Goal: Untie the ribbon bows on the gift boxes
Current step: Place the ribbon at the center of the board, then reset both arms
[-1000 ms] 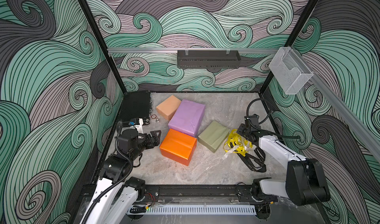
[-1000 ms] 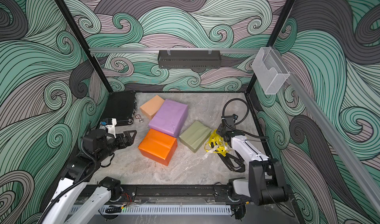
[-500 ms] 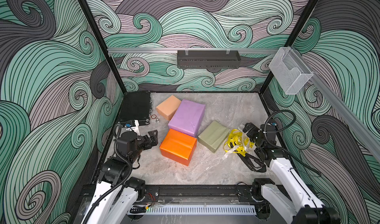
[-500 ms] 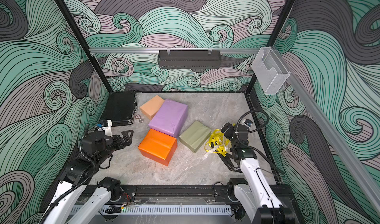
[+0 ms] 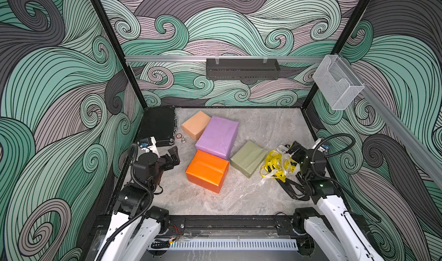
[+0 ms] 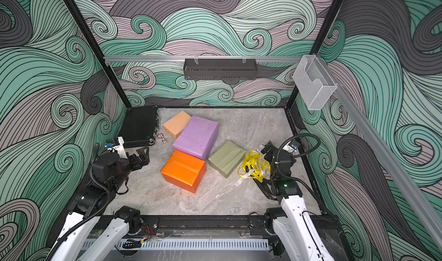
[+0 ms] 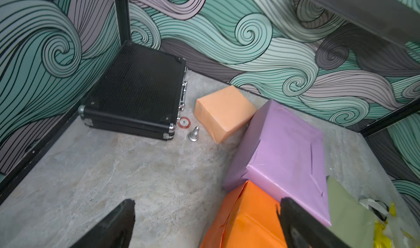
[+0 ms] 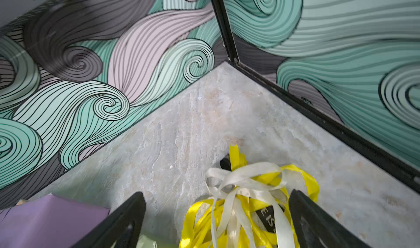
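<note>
Four gift boxes lie bare on the stone floor in both top views: tan-peach [image 5: 195,127], purple [image 5: 217,136], orange [image 5: 207,170] and olive-green [image 5: 248,161]. The ribbon bows are a loose heap [image 5: 278,165] right of the olive box, with no ribbon on any box. In the right wrist view, yellow ribbon [image 8: 197,219], white ribbon [image 8: 241,181] and black lettered ribbon [image 8: 268,215] tangle together. My right gripper [image 5: 296,151] [image 8: 217,194] stands open just right of the heap, holding nothing. Left of the orange box [image 7: 245,219], my left gripper [image 5: 174,156] [image 7: 205,204] is open and empty.
A black hard case [image 5: 157,125] lies in the back left corner, with a small metal piece [image 5: 183,140] and a red-white disc [image 5: 178,135] beside it. A black shelf [image 5: 241,68] hangs on the back wall and a clear holder [image 5: 334,85] on the right rail.
My right arm has risen, its gripper opening wide beside the ribbon heap. The left gripper has opened a little more and barely shifted.
</note>
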You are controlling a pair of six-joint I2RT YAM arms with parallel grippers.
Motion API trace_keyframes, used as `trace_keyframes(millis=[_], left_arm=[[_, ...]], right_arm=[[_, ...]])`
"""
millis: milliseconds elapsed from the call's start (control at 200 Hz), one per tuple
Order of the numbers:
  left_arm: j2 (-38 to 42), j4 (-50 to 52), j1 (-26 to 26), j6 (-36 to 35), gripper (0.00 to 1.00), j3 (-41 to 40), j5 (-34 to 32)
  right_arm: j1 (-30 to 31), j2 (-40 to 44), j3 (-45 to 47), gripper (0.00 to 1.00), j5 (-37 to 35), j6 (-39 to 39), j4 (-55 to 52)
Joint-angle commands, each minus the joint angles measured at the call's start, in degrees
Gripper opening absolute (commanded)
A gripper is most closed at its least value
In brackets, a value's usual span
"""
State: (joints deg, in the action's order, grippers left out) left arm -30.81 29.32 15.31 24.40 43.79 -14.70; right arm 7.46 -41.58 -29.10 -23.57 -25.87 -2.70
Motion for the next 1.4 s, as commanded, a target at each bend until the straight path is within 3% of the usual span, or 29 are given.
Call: trace_keyframes(millis=[0, 60, 160, 285, 350, 440, 555, 781, 931, 1056, 1396], left_arm=[[-4.9, -13.5, 0.3, -3.4, 0.99, 2.9, -6.0], [-10.2, -14.2, -0.6, -3.0, 0.99, 6.0, -9.8], [-16.6, -20.8, -3.6, -6.1, 0.98, 6.1, -9.6], [-21.8, -33.5, -7.5, -12.3, 0.98, 1.5, -11.0], [-25.6, -35.4, -10.8, -11.9, 0.99, 1.1, -14.1], [-30.7, -38.1, -15.1, -8.8, 0.99, -1.4, -16.4], [-36.0, -39.1, -18.5, -2.9, 0.99, -5.9, -13.8], [-37.7, -43.6, -21.1, -9.8, 0.98, -13.1, -12.9], [-39.3, -53.7, -21.6, -12.4, 0.98, -20.7, -8.6], [-41.6, -54.9, -21.9, -13.8, 0.99, -18.8, -2.2], [-50.3, -68.5, -21.7, -16.9, 0.96, -19.8, 9.0]], right_arm=[[2.1, -5.8, -3.7, 0.99, -0.7, 11.8, 8.0], [2.1, -9.8, -4.8, 0.99, 2.6, 15.9, 10.0], [2.3, -14.8, -2.2, 0.99, 7.4, 23.6, 17.8], [2.1, -21.1, 4.1, 0.99, 6.8, 27.9, 31.0], [2.0, -24.4, 5.0, 0.99, 5.1, 30.0, 32.9], [1.5, -26.9, 6.1, 0.99, 3.6, 30.2, 34.8], [-0.3, -28.0, 9.7, 0.99, 4.8, 29.2, 38.1], [-2.7, -28.0, 11.8, 0.99, 11.0, 28.4, 40.9], [-3.3, -32.6, 13.8, 0.99, 14.9, 27.6, 52.9], [-3.5, -38.0, 17.1, 0.99, 14.3, 27.8, 64.8], [-0.1, -46.1, 17.8, 0.99, 12.0, 31.8, 74.0]])
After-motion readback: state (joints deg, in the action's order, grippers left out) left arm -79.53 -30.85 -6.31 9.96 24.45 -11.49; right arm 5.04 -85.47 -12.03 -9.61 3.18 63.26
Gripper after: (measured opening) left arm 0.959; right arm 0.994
